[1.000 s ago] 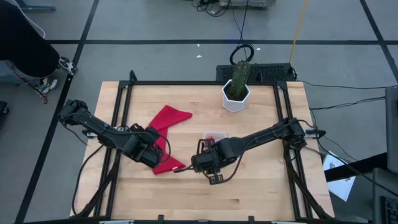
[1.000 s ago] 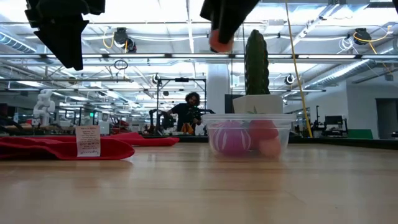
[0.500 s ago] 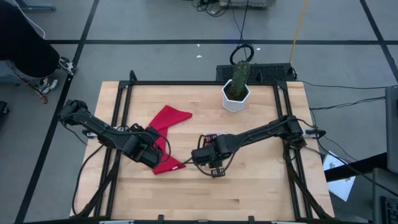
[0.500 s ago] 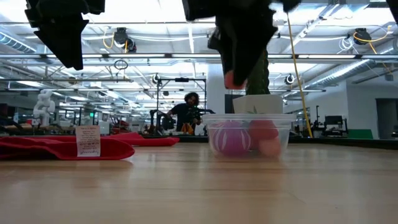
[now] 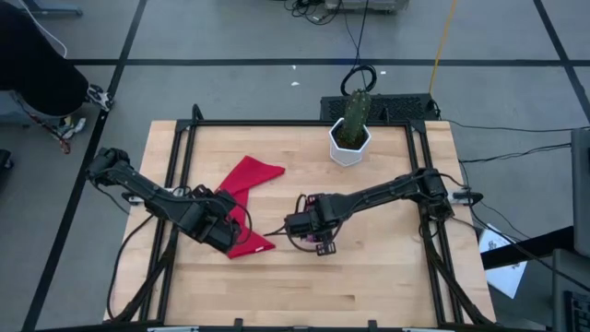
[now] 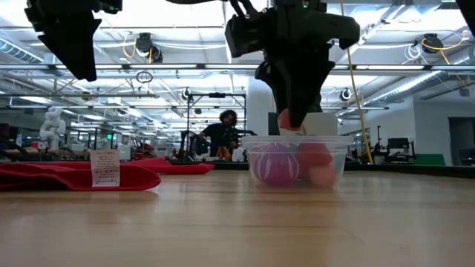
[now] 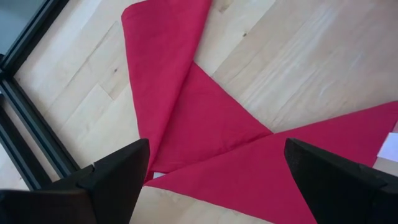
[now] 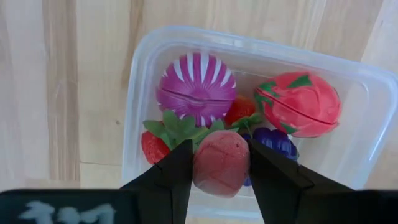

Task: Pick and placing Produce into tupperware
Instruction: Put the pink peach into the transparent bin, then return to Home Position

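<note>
The clear tupperware stands on the wooden table and holds several toy produce pieces: a purple striped one, a pink-red one, a small red one and purple grapes. In the low view the tupperware sits right below my right gripper. My right gripper is shut on a pinkish-red toy fruit above the container's open top. My left gripper is open and hovers over the red cloth, touching nothing; in the high view this gripper is left of centre. My right gripper pinches the pinkish-red toy fruit between its two fingers, one on each side of it. The fingers come from above, pointing down. The fruit is lifted clear and hangs just above the tupperware's rim.
A red cloth lies spread on the table's left half. A green cactus in a white hexagonal pot stands at the far edge. Black frame rails run along the table sides. A person shows far off in the room.
My right gripper, shut on the pinkish-red fruit, has moved toward the far edge and down, from in front of the tupperware to right over its open top. The fruit has come down from high above to rim height.
</note>
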